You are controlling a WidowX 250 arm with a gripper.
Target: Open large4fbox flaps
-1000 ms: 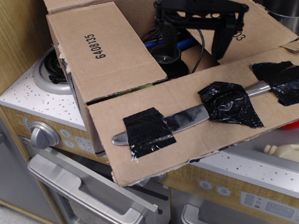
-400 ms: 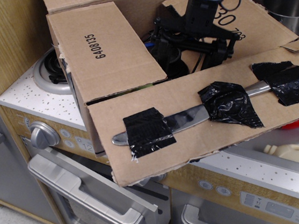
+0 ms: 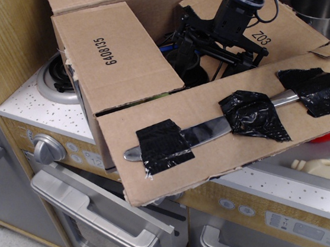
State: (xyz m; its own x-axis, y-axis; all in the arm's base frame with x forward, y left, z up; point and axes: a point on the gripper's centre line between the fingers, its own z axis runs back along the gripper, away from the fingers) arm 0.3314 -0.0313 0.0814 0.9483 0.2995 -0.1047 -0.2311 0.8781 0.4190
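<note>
Box (image 3: 104, 136) fills the frame's middle, sitting on the toy stove's counter (image 3: 38, 108). Of the flaps, the left flap (image 3: 115, 51), printed 6408135, lies roughly level over the left of the opening, long axis running from upper left toward centre. Front flap (image 3: 231, 125) is folded outward and hangs toward the lower right, long axis left to right across the frame; a knife (image 3: 205, 132) lies along that axis under three patches of black tape (image 3: 164, 146). Right flap (image 3: 273, 27), printed Z03, slopes up toward the upper right. Far flap at the top edge is mostly cropped; cannot tell how it stands.

My end effector (image 3: 218, 43) is in upper centre, tilted, wrist leaning to the upper right, fingers pointing down-left into the box mouth. Fingers are spread apart with nothing visibly between them; no hold on anything that I can see. Dark objects and cable sit inside the box below it, too cluttered to name.

Key relation: the Z03 flap lies directly right of and partly behind my fingers, just beside or perhaps touching; contact unclear. Its hinge line runs from near centre toward the right edge. The 6408135 flap is just to my left, its free edge right beside my left finger. Pushing the right flap outward means moving up-right, away from the opening.

Pot (image 3: 319, 7) at the right edge is near that flap's path.
</note>
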